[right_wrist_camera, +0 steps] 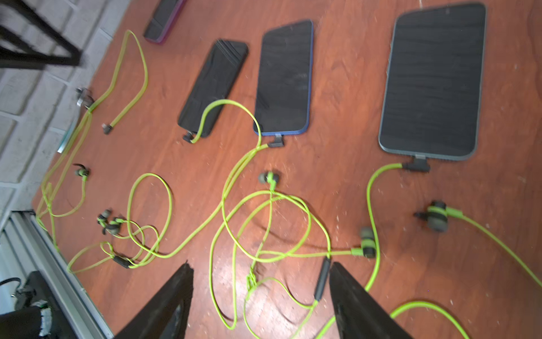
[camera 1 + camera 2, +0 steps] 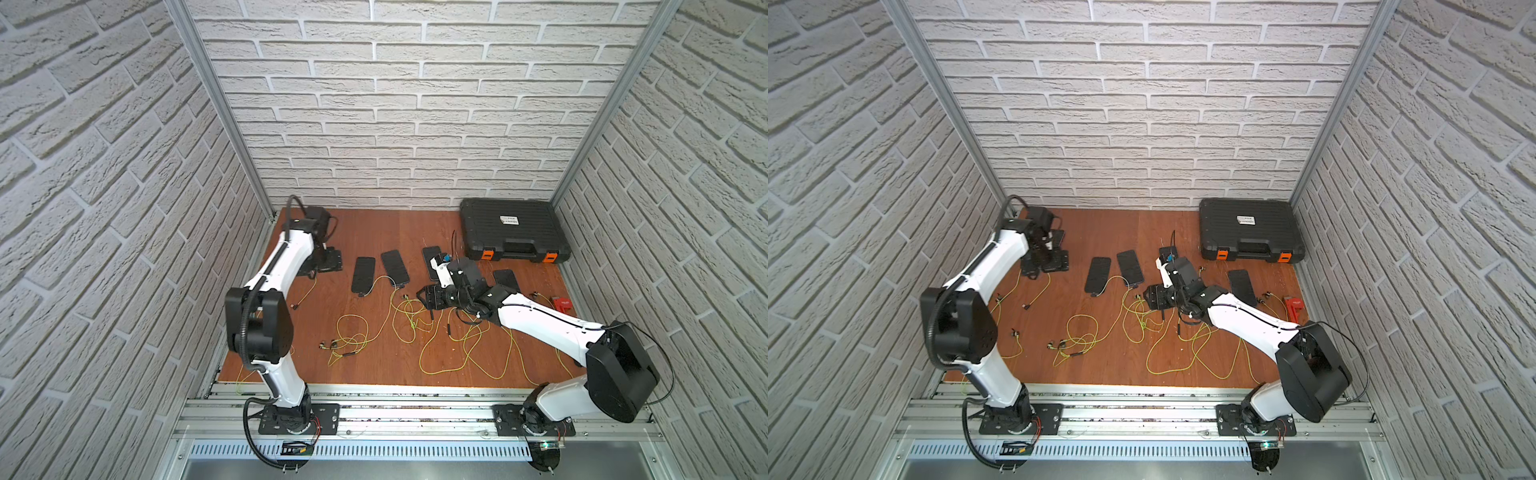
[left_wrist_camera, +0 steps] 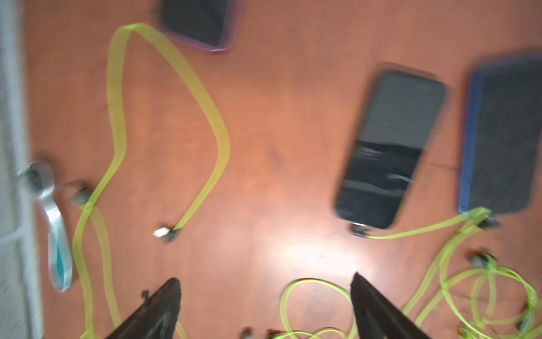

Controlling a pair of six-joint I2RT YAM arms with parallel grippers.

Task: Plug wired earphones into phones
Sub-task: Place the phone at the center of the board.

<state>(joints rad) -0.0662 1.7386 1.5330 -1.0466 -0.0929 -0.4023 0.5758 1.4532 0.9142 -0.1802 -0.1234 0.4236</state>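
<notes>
Several phones lie in a row on the wooden floor; a fourth is partly under my right arm. In the right wrist view three phones each have a dark plug in the near end. A purple-edged phone has none. The wired earphones are yellow-green cords tangled in front. One loose plug lies on bare floor. My left gripper hovers open and holds nothing. My right gripper is open above cords, an inline remote beside one finger.
A large black case with orange latches stands at the back right. A small red object lies near the right wall. A silver tool lies by the left wall. Brick walls close three sides; an aluminium rail runs along the front.
</notes>
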